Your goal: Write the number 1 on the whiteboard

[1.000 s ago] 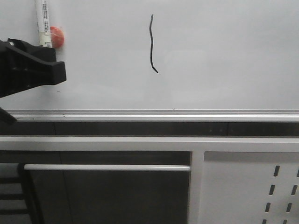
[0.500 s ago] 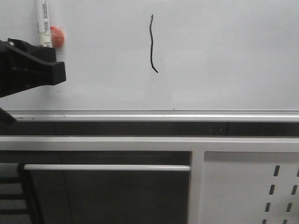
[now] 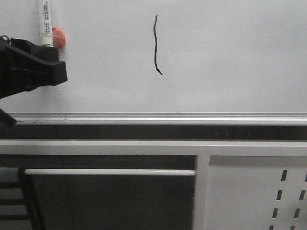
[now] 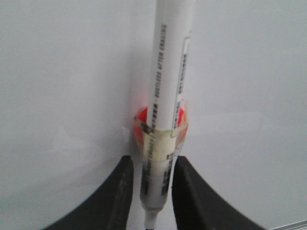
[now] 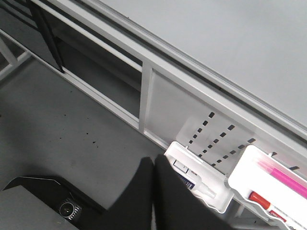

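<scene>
Already the number 1 [image 3: 156,44] stands on the whiteboard [image 3: 230,57]: a thin, slightly wavy black stroke running up and down, with a small hook at its lower end, a little left of the board's middle. So the writing itself looks done, as far as I can judge.

The left claw [image 4: 152,191] sits at the far left of the board, well apart from the stroke, its two dark fingers open around a white marker [image 4: 165,105] that stays at the board. A red round piece [image 4: 178,117] lies just behind the marker's barrel; whether it is fixed to the marker or to the board I cannot tell.

The right claw [image 5: 153,191] hangs off the board over the grey floor, its fingers pressed together on nothing, near white trays [image 5: 268,184] holding spare pens.

What seems left is only to withdraw the arm.
</scene>
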`<state>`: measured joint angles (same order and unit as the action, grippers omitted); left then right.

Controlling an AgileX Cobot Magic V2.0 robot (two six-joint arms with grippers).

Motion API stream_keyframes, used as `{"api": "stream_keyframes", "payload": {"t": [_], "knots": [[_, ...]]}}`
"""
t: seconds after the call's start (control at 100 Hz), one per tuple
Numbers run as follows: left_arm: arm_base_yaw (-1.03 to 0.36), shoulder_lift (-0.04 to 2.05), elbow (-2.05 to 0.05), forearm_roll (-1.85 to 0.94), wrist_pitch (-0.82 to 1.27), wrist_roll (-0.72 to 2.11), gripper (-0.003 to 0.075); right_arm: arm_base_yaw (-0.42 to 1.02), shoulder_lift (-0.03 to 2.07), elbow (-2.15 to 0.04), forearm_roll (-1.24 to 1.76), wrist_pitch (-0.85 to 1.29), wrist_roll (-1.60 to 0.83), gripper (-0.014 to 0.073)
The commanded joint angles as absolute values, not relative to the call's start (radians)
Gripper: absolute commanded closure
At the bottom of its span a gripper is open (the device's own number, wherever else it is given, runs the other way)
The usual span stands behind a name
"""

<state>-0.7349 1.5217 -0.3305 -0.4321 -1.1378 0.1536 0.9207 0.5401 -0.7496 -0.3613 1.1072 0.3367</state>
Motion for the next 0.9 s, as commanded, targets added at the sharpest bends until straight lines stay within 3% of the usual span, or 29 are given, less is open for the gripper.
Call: {"api": "stream_keyframes", "payload": {"t": [0.0, 0.14, 0.34, 0.89], "knots": [[-0.732, 1.492, -0.353, -0.429, -1.352, 0.145, 0.0516, 0.916, 0.545, -0.782, -0.392, 1.062, 0.337, 0.0647], [-0.732, 1.492, -0.349, -0.409, -1.352, 0.145, 0.0507, 0.916, 0.545, -0.782, -0.392, 1.062, 0.337, 0.0647], [-0.756, 1.492, -0.318, -0.410, -1.354, 0.145, 0.0429, 0.916, 0.545, -0.782, -0.392, 1.062, 0.337, 0.0647], [-0.844, 1.408, -0.267, -0.497, -1.364, 0.198, 0.0430, 0.916, 0.545, -0.782, -0.392, 1.062, 0.337, 0.0647]]}}
